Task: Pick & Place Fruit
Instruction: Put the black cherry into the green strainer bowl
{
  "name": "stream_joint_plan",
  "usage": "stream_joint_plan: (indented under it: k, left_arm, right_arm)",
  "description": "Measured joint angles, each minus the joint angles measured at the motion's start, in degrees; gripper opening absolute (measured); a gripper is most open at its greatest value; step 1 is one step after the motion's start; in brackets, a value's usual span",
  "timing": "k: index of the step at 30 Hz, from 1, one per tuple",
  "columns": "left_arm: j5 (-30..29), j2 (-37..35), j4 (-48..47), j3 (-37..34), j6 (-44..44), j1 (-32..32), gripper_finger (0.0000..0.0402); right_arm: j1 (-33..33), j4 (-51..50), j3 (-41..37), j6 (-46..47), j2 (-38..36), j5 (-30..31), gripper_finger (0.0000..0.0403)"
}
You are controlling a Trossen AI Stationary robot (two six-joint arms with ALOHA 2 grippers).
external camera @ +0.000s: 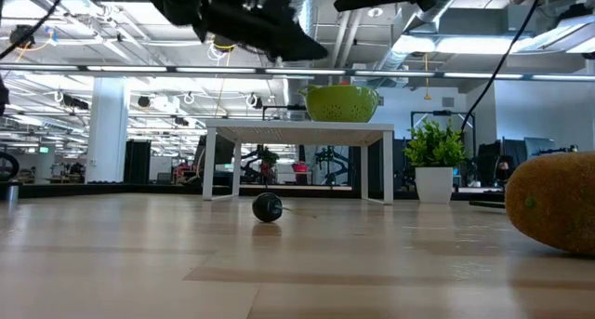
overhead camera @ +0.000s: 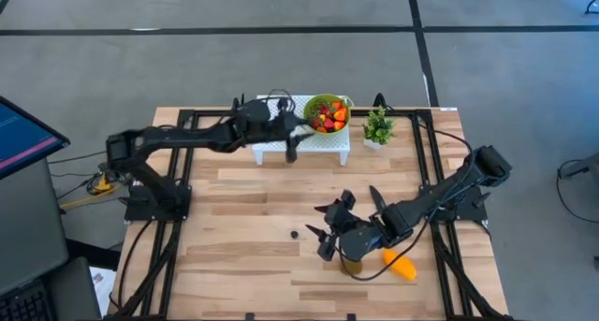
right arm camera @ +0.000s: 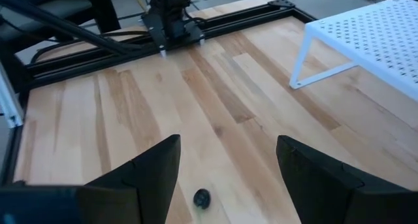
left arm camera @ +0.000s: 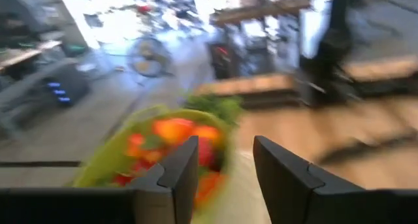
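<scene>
Grey concrete floor surrounds the pale wooden table, seen from above. On it stands a white perforated metal stand, and on that stand sits a lime-green colander bowl heaped with red and orange fruit pieces. The left gripper reaches over the stand just beside the bowl, fingers parted, nothing between them. A small green potted plant stands next to the stand. Well away from the stand, the right gripper hovers high, fingers spread and empty; an orange-yellow mango lies just beside that arm, and a tiny dark berry sits on the boards near the gripper.

Down at table level now: the stand carries the bowl, the plant is beside it, the berry rests in front of it, and a brown oval kiwi looms at the near edge. The left gripper hangs above the stand.

Left wrist view, blurred: 2 dark fingers parted, the bowl with fruit right behind them.

Right wrist view: 2 dark fingers wide apart over bare boards, the berry between them, the stand beyond.
</scene>
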Motion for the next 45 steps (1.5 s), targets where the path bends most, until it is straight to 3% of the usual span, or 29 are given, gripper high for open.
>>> stream_joint_plan:
  k: [8, 16, 22, 40, 45]
  left_arm:
    - [3.4, -11.5, -24.3, 0.0, 2.5, -6.6, 0.0135]
    - [3.3, -15.3, -35.4, 0.0, 2.1, -10.5, 0.0135]
    - [3.2, -15.3, -35.4, 0.0, 2.0, -11.2, 0.0135]
    - [3.2, -15.2, -35.2, 0.0, 2.1, -11.2, 0.0135]
    - [3.2, -15.2, -35.2, 0.0, 2.1, -11.2, 0.0135]
  right_arm:
    - [0.9, 1.2, 0.0, 0.4, 0.0, -1.4, 0.0248]
    - [-0.8, 1.0, 0.0, 0.6, 6.4, -11.4, 0.0248]
    - [-1.0, 2.4, 0.0, 1.5, 12.8, -12.5, 0.0248]
    - [-9.2, 3.9, 0.0, 2.5, 23.3, -28.8, 0.0248]
    - [-10.1, 3.9, 0.2, 2.8, 23.9, -30.3, 0.0224]
